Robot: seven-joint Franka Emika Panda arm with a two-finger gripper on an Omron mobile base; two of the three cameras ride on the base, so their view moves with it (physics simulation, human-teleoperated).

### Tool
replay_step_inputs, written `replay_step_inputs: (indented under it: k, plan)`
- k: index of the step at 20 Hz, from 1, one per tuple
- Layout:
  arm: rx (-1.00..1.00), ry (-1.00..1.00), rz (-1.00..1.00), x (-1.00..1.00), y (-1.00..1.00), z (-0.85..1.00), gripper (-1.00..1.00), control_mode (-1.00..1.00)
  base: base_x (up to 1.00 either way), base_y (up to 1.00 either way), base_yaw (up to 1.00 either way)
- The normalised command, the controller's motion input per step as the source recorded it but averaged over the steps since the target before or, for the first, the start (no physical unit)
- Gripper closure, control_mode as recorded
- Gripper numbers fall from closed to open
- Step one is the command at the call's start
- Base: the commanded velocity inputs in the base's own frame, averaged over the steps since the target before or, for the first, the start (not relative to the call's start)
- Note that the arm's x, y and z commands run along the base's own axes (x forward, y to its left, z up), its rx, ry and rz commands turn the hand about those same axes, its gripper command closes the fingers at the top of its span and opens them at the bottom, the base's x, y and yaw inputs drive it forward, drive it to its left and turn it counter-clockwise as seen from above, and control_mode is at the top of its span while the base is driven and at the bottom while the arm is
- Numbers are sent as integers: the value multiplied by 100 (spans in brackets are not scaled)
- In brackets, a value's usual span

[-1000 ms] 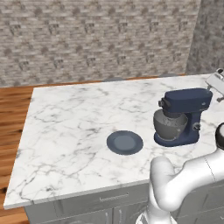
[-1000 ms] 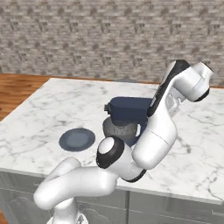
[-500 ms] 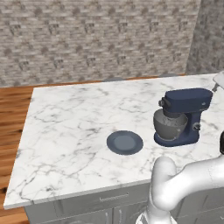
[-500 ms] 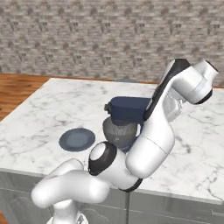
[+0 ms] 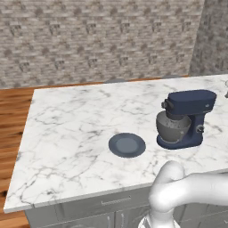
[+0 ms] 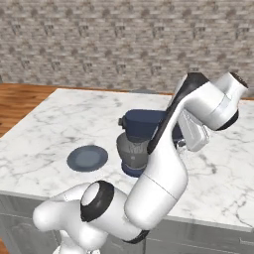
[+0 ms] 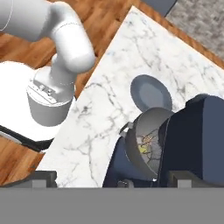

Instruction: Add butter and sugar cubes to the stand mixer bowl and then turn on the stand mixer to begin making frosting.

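The navy-blue stand mixer point(image 5: 189, 116) stands on the marble counter, its head down over the grey stand mixer bowl point(image 5: 172, 128). In the hand view I look into the bowl point(image 7: 139, 135). The pale-yellow butter point(image 7: 143, 149) and tan sugar cubes point(image 7: 149, 139) lie inside it around the whisk wires. My gripper point(image 7: 113, 178) hovers over the mixer's side, open, with nothing between its fingertips point(image 7: 42, 178). In the right base view my hand point(image 6: 194, 130) sits close beside the mixer point(image 6: 143, 124). A small silver knob point(image 5: 200, 129) shows on the mixer's side.
A flat dark blue-grey plate point(image 5: 127, 145) lies bare on the counter left of the mixer. The marble counter point(image 5: 71, 129) ends at a front edge over grey cabinets. A stone-tile wall runs behind, and wood floor shows to the left.
The arm's upper links have swung a little to the right and the elbow has shifted. The jaws have stayed wide open. Mixer, bowl and plate have not moved.
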Motion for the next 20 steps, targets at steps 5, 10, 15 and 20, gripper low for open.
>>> replay_step_inputs:
  k: [5,10,15,20]
  plan:
    - [-21,-30,32,-22,18,-28,-100,-100,0,0,0]
    - [-23,-28,35,-13,14,-37,-100,-100,0,0,0]
    - [-23,-18,35,-1,17,-65,-100,-100,0,0,0]
    - [-19,-21,36,-5,6,-55,-100,-100,0,0,0]
